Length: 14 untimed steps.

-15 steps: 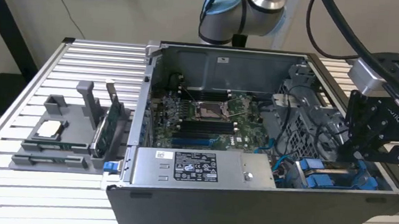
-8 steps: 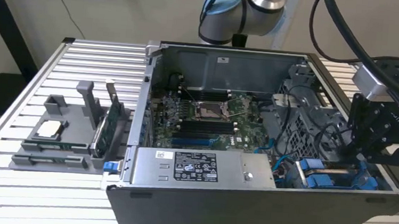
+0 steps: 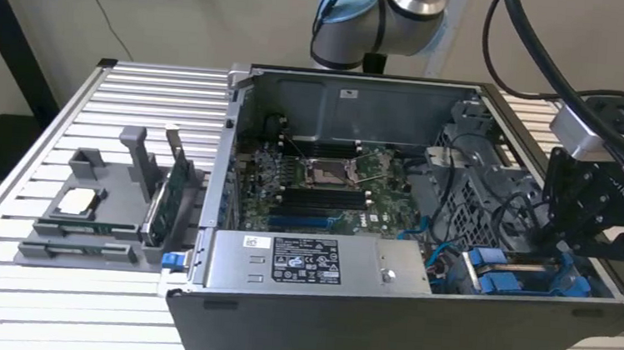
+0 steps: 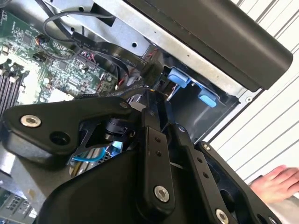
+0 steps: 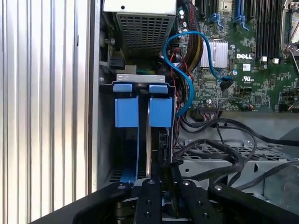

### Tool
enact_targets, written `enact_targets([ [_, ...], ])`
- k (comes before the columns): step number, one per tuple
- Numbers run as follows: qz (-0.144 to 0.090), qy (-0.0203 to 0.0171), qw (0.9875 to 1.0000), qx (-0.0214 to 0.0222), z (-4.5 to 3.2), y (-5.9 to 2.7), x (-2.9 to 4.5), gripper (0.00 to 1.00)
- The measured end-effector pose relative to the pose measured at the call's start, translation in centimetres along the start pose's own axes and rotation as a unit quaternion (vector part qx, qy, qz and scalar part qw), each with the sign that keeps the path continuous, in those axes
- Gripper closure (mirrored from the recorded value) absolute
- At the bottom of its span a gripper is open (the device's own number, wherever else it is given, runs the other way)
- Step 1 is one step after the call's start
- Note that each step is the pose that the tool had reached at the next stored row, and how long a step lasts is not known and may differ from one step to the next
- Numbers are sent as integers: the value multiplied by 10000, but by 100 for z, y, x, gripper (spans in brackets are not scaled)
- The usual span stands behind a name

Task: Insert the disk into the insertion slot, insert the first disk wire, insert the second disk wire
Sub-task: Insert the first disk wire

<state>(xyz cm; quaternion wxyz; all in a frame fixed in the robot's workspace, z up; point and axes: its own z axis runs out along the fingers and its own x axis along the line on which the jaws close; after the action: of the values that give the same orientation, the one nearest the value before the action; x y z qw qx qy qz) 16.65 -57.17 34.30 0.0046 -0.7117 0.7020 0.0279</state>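
My black gripper [image 3: 561,242] hangs over the near corner of the open computer case on the exterior view's right, down in the drive cage. Its fingers [image 4: 150,122] stand close together, shut on the end of a black disk wire [image 4: 150,71] that trails back over the motherboard. Two blue carrier tabs [image 5: 161,111] mark the insertion slot [image 5: 122,140], and more of the blue plastic [image 3: 501,282] lies just below the gripper. The disk's blue frame [image 4: 179,77] sits in the bay beyond the fingertips. Its silver body is mostly hidden.
A light blue cable [image 5: 183,70] and black cable bundles [image 5: 219,149] loop beside the bay. The power supply [image 3: 305,262] fills the case front. A grey fixture [image 3: 91,224] with a green card [image 3: 173,193] stands at the exterior view's left. A person's hand [image 4: 276,183] rests on the slatted table.
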Motion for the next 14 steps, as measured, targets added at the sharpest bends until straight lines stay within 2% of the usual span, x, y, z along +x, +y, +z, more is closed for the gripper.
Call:
enact_targets([
  [14,-95,-10,10000,-4,38,-14,2,81],
])
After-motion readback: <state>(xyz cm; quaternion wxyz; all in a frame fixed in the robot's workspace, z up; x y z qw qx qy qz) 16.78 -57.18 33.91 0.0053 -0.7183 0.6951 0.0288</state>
